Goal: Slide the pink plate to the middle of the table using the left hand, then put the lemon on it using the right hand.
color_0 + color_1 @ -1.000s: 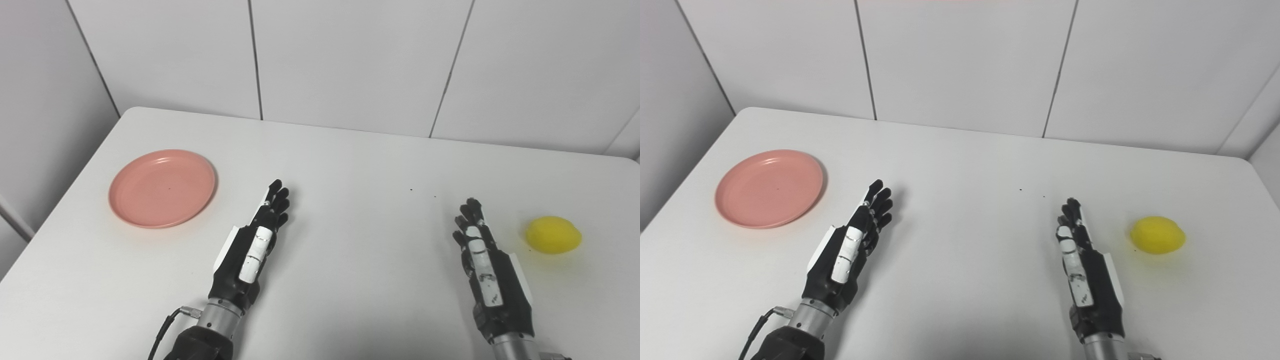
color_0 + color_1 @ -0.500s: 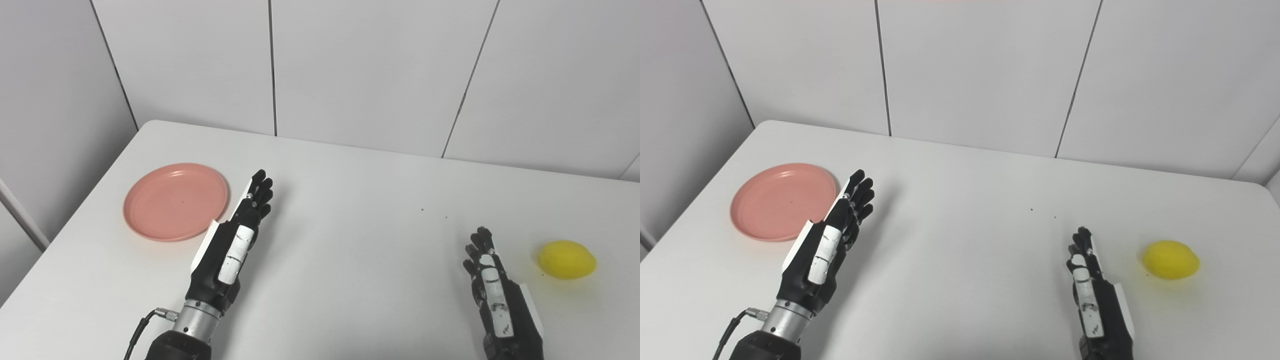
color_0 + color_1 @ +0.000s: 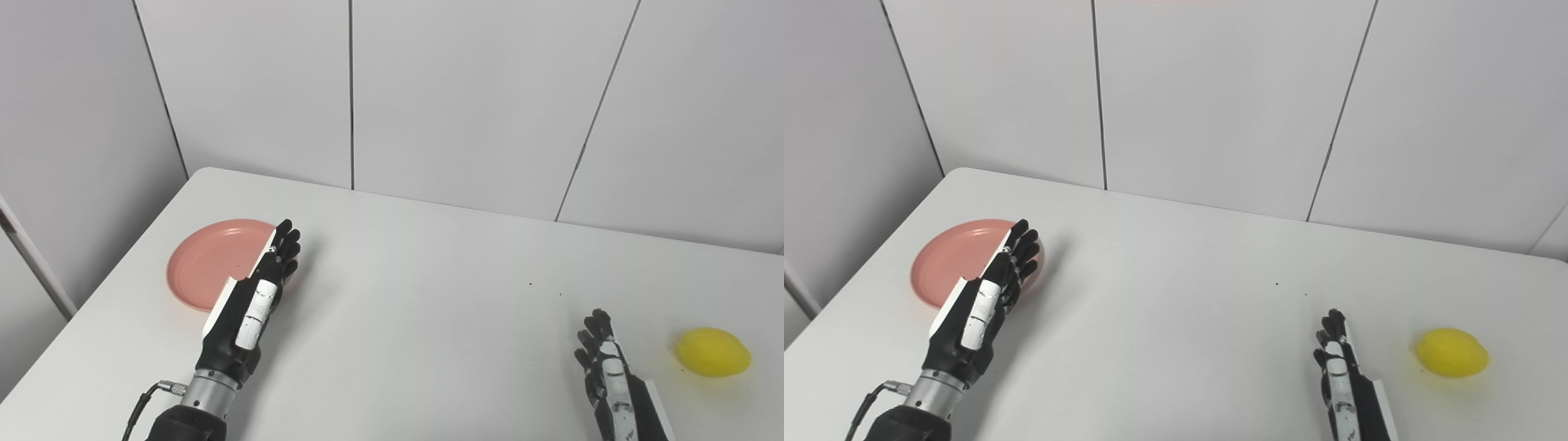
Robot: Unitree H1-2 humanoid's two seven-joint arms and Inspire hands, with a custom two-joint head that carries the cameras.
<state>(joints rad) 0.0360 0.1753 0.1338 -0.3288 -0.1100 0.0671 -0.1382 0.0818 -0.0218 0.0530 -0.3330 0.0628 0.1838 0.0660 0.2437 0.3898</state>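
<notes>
Left eye view: left hand stretched flat, edge-on, fingers straight and apart, holding nothing; it overlaps the plate's right rim, prob. hovering over it, contact unclear. Right hand at the table's near edge, partly cut off, fingers extended and empty, near the lemon but not touching. 1 plate: pink, round, shallow, smooth, by the table's left edge. 1 lemon: yellow, oval w/ a pointed end, matte, near the right edge. Table white, smooth, rounded corners. 2 hands, black w/ white panels.
</notes>
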